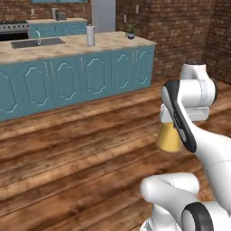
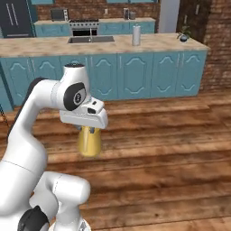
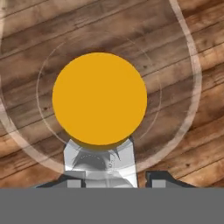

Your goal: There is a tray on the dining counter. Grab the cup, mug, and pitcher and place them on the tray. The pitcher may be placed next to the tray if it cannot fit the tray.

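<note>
The end effector [image 2: 91, 131] is clamped on the pitcher [image 2: 89, 143], which hangs below the hand with wooden floor [image 2: 158, 153] under it, held clear of the boards. From the right base camera the glass body with its orange-yellow liquid shows at about 6 o'clock from the white wrist; from the left base camera the pitcher [image 1: 170, 137] peeks out at 9 o'clock from the dark-edged forearm. Looking down along the hand, the round orange liquid surface [image 3: 99, 98] sits dead centre inside the clear glass wall, with the floor planks seen through it. Well beyond, at 12 o'clock, runs a marble worktop [image 2: 45, 45] on teal cabinets [image 2: 135, 74], carrying a sink [image 2: 90, 39] and a pale roll [image 2: 136, 35]
</note>
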